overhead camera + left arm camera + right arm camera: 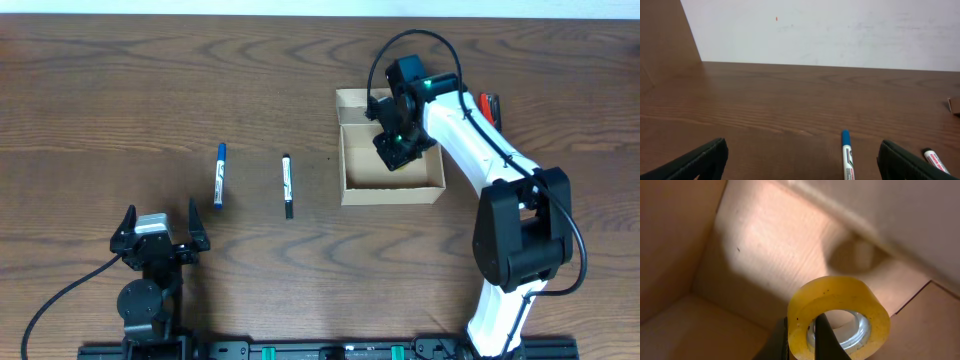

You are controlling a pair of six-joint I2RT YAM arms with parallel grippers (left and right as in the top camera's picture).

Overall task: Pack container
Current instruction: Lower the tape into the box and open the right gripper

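In the upper right of the overhead frame, the right gripper [400,140] is hanging inside the container [390,196], pinching a yellow tape roll [840,287] by its wall — best lowering it flat before releasing. Lower left, the left gripper [160,222] is gaping, empty.

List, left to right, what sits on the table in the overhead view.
blue marker → black marker → cardboard box → red and black items
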